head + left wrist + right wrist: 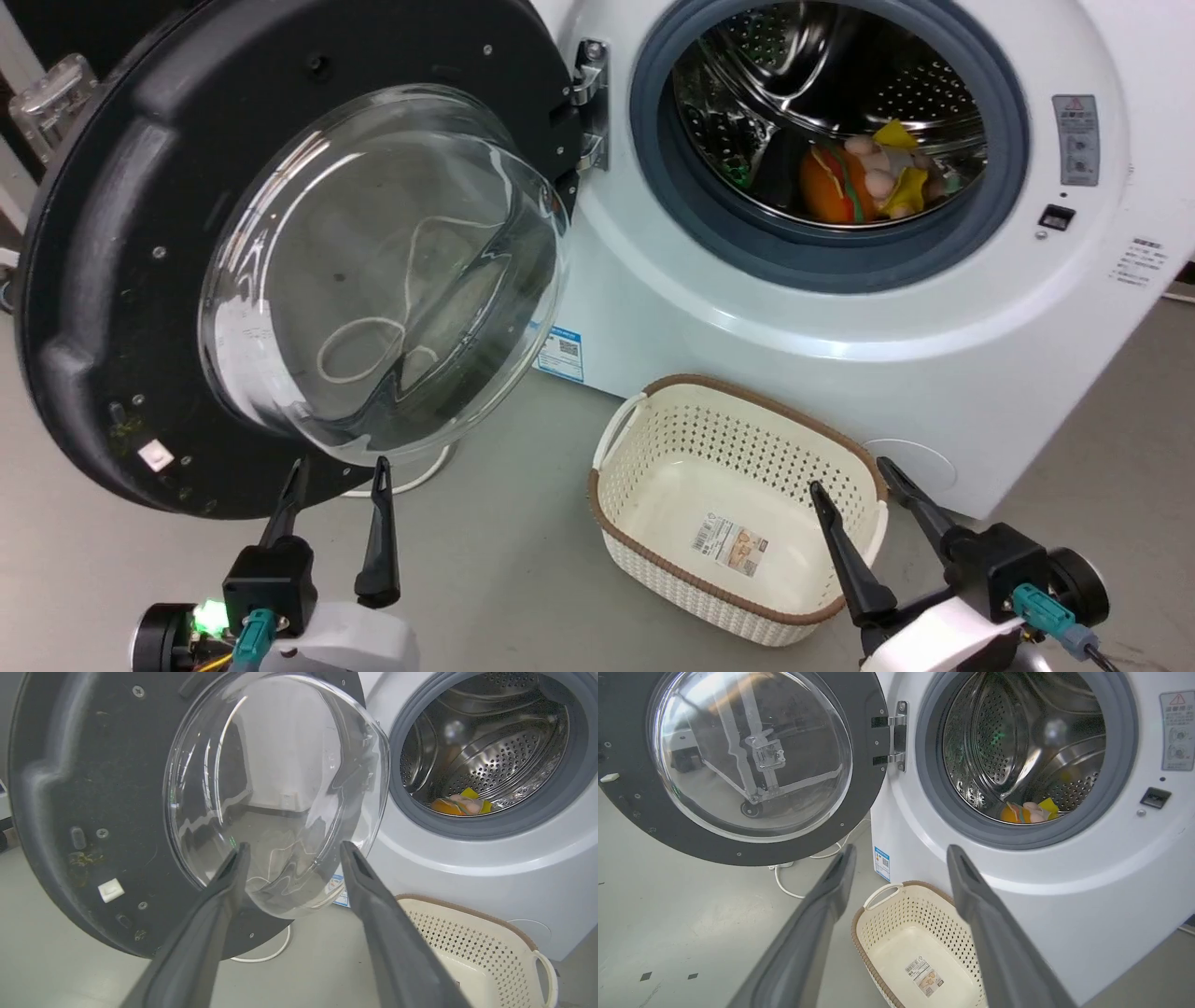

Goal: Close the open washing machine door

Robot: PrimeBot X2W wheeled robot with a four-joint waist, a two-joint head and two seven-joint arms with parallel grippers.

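Writing: blue label [560, 353] with a QR code, low on the washing machine [747, 308] and ahead of the left pincer [341, 467]. Grey sticker [1075, 140] with a red warning triangle, high and far ahead of the right pincer [848, 476]. Barcode sticker [731, 544] on the basket floor. None of the print is readable.
Materials: washing machine door [112, 233] has a wide black rim dotted with screws around a bulging clear glass bowl. Metal hinge [590, 103]. Grey rubber ring [831, 261] round the perforated steel drum [822, 56], with orange and yellow soft toys [859, 182] inside. Cream perforated plastic basket [644, 397] has a brown rim.
Door: swung out wide, directly in front of the left pincer and ahead-left of the right one. Its glass bowl is just past the left fingertips; I cannot tell if they touch.
Left pincer: fingers spread apart, holding nothing.
Right pincer: fingers spread apart, holding nothing, tips over the basket's near right rim.
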